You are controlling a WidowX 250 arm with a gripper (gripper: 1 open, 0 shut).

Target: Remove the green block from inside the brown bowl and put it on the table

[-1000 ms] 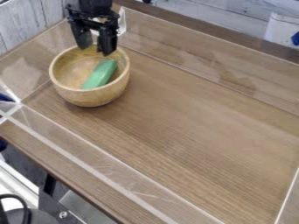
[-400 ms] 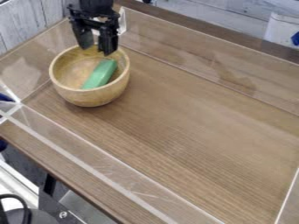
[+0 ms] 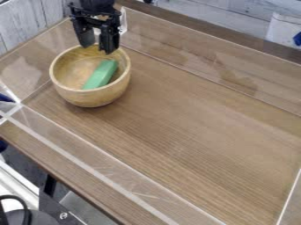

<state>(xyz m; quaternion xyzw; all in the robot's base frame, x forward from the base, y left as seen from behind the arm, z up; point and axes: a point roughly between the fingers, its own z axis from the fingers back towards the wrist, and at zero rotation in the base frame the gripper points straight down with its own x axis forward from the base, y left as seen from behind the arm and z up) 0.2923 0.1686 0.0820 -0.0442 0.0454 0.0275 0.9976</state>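
Note:
The brown bowl [image 3: 88, 81] stands on the table [image 3: 200, 123] at the far left. Inside it lies the green block [image 3: 102, 74], tilted against the right inner wall. My black gripper [image 3: 97, 42] hangs just above the bowl's far rim, a little behind the block. Its two fingers are spread apart and open, with nothing between them. The block is fully visible and the fingers do not touch it.
Clear acrylic walls [image 3: 70, 156] run around the tabletop's edges. A white object [image 3: 286, 28] sits outside the far right wall. Bare wood-grain surface spreads right and in front of the bowl.

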